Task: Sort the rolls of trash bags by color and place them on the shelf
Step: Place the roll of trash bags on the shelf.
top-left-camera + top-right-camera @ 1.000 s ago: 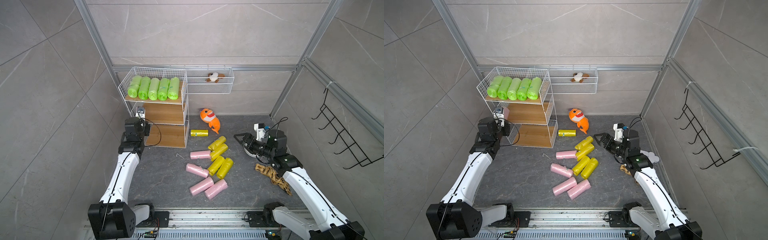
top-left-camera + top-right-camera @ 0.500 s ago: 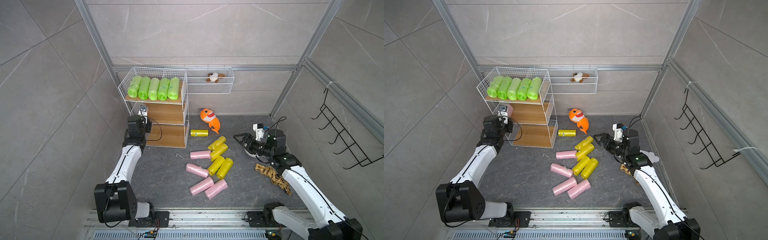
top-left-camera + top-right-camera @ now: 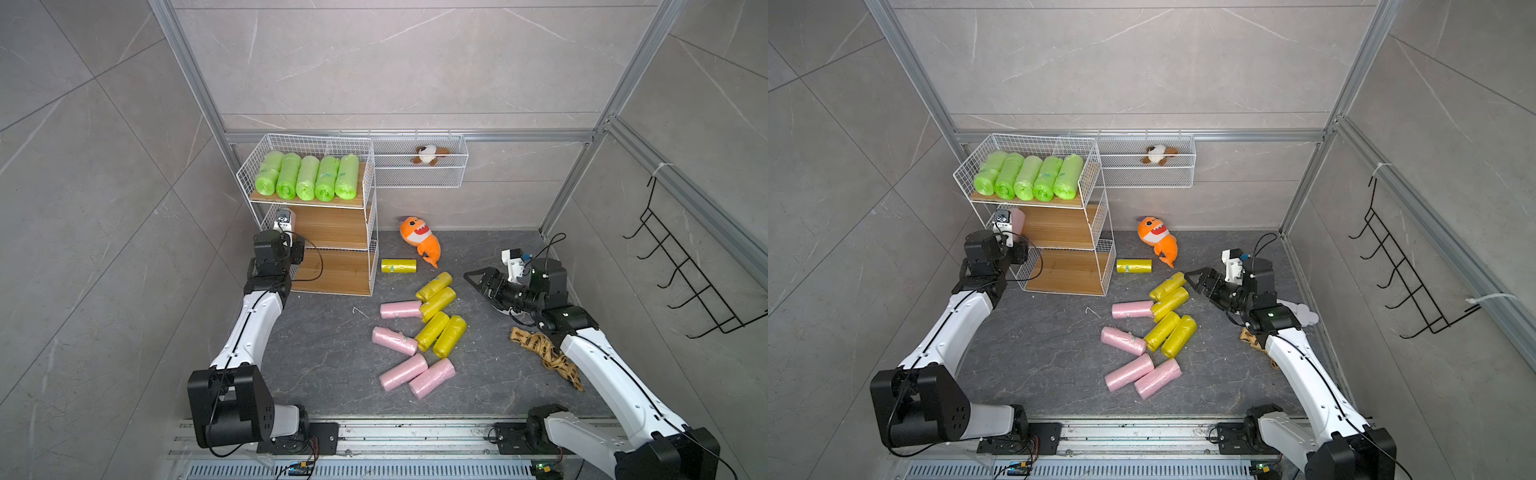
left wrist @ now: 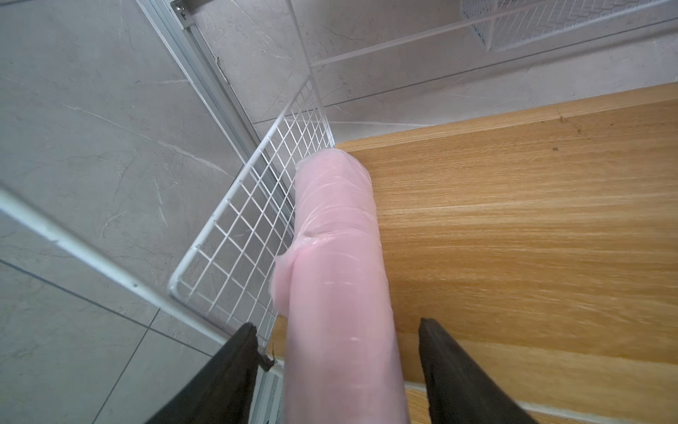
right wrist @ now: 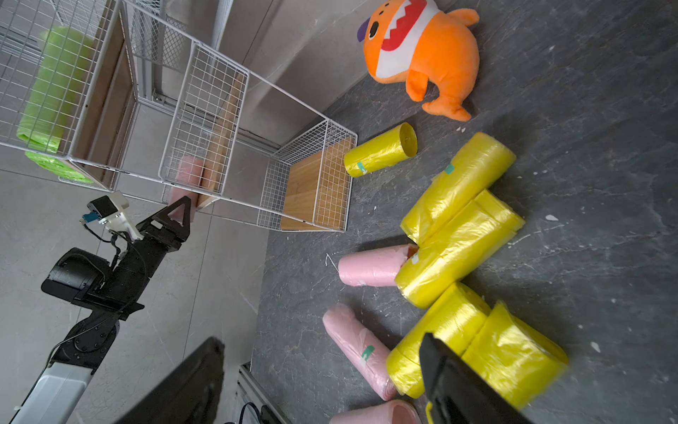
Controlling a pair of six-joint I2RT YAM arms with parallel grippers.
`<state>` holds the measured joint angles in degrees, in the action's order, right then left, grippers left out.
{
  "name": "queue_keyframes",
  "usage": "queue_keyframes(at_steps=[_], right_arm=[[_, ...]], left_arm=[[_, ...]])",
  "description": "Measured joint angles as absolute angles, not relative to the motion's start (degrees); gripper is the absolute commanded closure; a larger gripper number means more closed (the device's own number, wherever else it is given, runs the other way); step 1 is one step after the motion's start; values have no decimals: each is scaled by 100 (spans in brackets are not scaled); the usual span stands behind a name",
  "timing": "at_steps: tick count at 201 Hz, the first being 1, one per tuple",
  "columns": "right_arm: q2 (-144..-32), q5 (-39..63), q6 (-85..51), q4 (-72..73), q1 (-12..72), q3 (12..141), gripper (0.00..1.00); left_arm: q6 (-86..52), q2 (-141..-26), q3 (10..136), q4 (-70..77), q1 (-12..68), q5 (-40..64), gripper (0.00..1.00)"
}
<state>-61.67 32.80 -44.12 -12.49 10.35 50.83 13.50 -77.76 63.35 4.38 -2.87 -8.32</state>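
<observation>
Pink roll [image 4: 337,257] on the middle shelf board [image 4: 513,220], beside the wire side [image 4: 249,220]; my left pincer [image 4: 335,323] stands open astride it. Its overhanging near end could tip it off.

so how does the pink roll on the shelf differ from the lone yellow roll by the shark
The pink roll lies on the shelf's middle board; the lone yellow roll lies on the floor. The pink roll sits between the left gripper's open jaws; no gripper is at the yellow roll. Both lie on their sides.
</observation>
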Motion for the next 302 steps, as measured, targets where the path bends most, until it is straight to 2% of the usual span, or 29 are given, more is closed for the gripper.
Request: queue_keyframes(at_steps=[48,71,112,128,165,215,235,258,302], right_arm=[[-6167,3347,-4421,-1194,1035,5002,13],[-6167,3385,-4434,-1170,1035,4993,12],[-6235,3433,-4480,-1041,1031,4925,13],[-6278,3454,-4504,-1028,1031,4893,12],[-6285,3457,-4523,-1002,1024,4799,13],[-6292,3461,-4523,-1000,1024,4713,13],[-6296,3489,-4523,-980,1024,4711,13],[-6329,3500,-4525,-917,1024,4703,13],[-6381,3518,-4543,-858,1024,4633,12]], left_arm=[[696,-7046,6252,80,-290,-666,24],[355,-6720,6165,-180,-290,-580,37],[-152,-6637,5946,-517,-307,-416,69],[-228,-6757,5940,-576,-327,-390,79],[-307,-7131,5972,-585,-395,-386,86],[-311,-7522,6302,-591,-486,-440,87],[-344,-7524,6366,-589,-515,-447,84],[-467,-7456,6372,-598,-519,-493,75],[-869,-6646,6031,-602,-519,-119,42]])
